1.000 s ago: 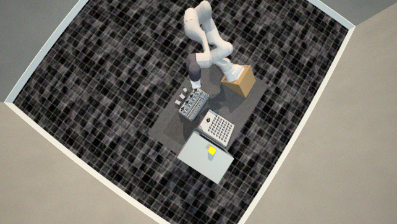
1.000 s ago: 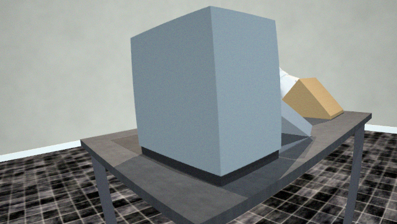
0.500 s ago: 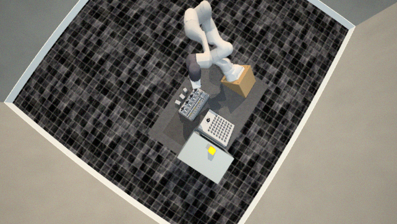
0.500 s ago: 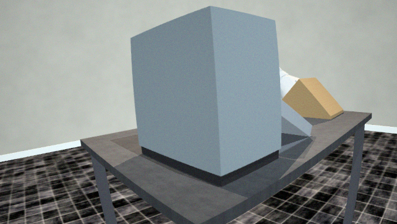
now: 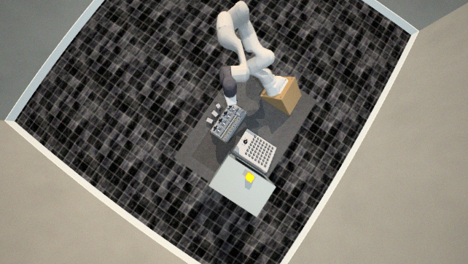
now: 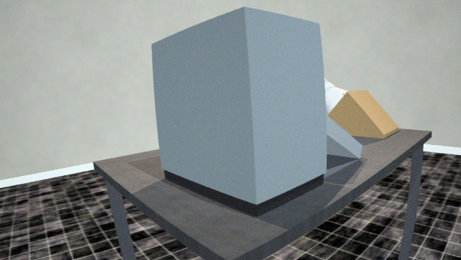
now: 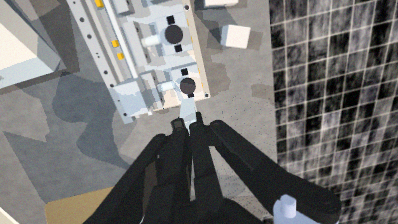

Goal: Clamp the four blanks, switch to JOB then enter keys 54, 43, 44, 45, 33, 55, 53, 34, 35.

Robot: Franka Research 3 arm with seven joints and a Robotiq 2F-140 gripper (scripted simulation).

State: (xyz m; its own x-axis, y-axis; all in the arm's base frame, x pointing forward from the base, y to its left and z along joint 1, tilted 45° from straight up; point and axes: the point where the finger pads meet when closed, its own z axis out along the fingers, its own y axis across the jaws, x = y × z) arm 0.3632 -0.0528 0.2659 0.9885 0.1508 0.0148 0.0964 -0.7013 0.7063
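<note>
Gray tabletop (image 5: pixel 197 147) (image 6: pixel 215 223) (image 7: pixel 235 117), three blanks (image 5: pixel 214 113) (image 7: pixel 236 36) apart from jaws

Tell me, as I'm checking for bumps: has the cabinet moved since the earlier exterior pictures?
No; the cabinet stands at the same table corner.
</note>
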